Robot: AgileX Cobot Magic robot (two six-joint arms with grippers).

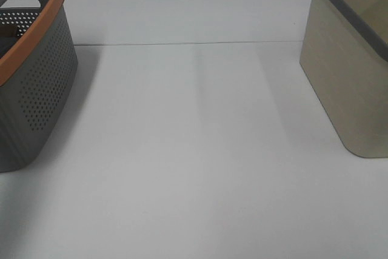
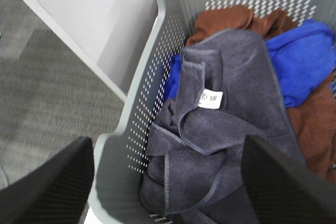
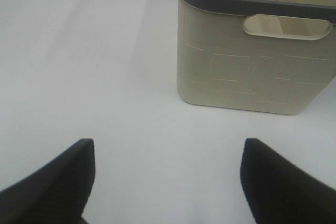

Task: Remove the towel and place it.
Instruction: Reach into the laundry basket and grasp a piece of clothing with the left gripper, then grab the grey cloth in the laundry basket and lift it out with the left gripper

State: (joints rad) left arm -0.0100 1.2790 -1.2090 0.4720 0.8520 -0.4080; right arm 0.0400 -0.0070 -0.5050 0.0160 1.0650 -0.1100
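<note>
Both arms are out of sight in the high view; I report them from the wrist cameras only.

Left tool [image 2: 168, 141] – jaws spread wide, nothing between them. It hangs above the near end of the grey basket [image 2: 152, 72], looking down into it. I cannot tell how far above the contents it sits.

The towel [image 2: 231, 108] lies inside the grey basket, on top of the pile, crumpled and folded over itself with its hemmed edges showing. Its small white label [image 2: 210, 98] faces up near the middle of the bundle. A blue cloth [image 2: 307, 59] lies beside and partly under it, and a brown cloth [image 2: 231, 19] sits beyond, towards the wall with the handle slot. Grey floor [image 2: 42, 98] shows outside the basket.

Right tool [image 3: 168, 144] – jaws equally wide apart, gripping nothing. It hangs over the bare white surface [image 3: 79, 56], facing a beige basket [image 3: 252, 66] with a dark grey rim, which stands upright a little way ahead of it. What I can see of the inside of that basket shows only its walls.

In the high view the grey basket, orange-rimmed, stands at the left edge of the surface and the beige basket at the right edge, well apart.
</note>
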